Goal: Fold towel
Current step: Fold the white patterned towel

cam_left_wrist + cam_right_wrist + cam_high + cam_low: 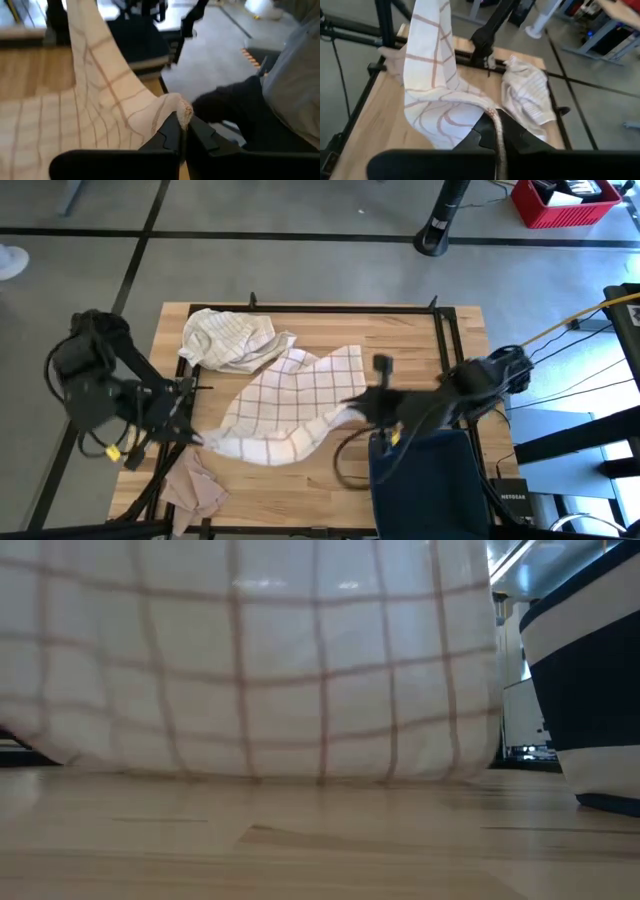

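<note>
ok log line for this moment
left end effector: shut on towel | right end effector: shut on towel | towel: lifted, unfolded

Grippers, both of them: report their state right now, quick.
Left gripper: shut on the checked towel, pinching an edge.
Right gripper: shut on the checked towel, pinching another edge.
</note>
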### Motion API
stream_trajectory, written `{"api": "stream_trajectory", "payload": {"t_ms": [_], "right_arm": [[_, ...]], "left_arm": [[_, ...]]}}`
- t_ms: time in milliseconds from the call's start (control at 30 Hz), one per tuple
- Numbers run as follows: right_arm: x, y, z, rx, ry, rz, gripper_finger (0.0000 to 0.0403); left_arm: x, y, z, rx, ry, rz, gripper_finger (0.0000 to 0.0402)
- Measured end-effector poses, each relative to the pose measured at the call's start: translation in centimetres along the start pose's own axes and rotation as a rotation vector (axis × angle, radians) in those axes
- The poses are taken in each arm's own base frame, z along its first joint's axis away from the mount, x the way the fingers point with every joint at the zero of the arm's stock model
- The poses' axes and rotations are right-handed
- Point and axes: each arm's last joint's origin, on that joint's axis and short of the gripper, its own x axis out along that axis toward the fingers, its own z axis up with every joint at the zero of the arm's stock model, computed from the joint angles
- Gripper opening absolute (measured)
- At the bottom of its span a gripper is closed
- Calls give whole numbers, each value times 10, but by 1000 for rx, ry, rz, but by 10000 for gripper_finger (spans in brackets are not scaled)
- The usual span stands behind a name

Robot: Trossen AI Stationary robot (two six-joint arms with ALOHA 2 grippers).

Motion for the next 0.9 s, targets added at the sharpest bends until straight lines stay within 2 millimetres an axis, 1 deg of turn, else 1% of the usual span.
{"api": "stream_trajectory", "payload": {"t_ms": [67,167,367,567,667,767,900], "right_arm": [[12,15,-2,0,27,12,1],[30,39,-8,3,87,33,1],[68,95,-34,22,253,29,1],[114,153,-68,-33,389,0,1],[136,174,-86,-45,450,-12,1],[154,187,-101,-29,493,-39,1],[172,199,-118,-19,541,-74,10]], "left_arm": [[10,-8,-15,-31,39,16,0],[32,-17,-39,-79,101,42,0],[75,-32,-98,-149,170,48,0],[118,-29,-156,-254,185,77,0],[133,-24,-181,-298,211,101,0],[145,-20,-202,-318,241,142,0],[155,-13,-217,-345,268,202,5]]}}
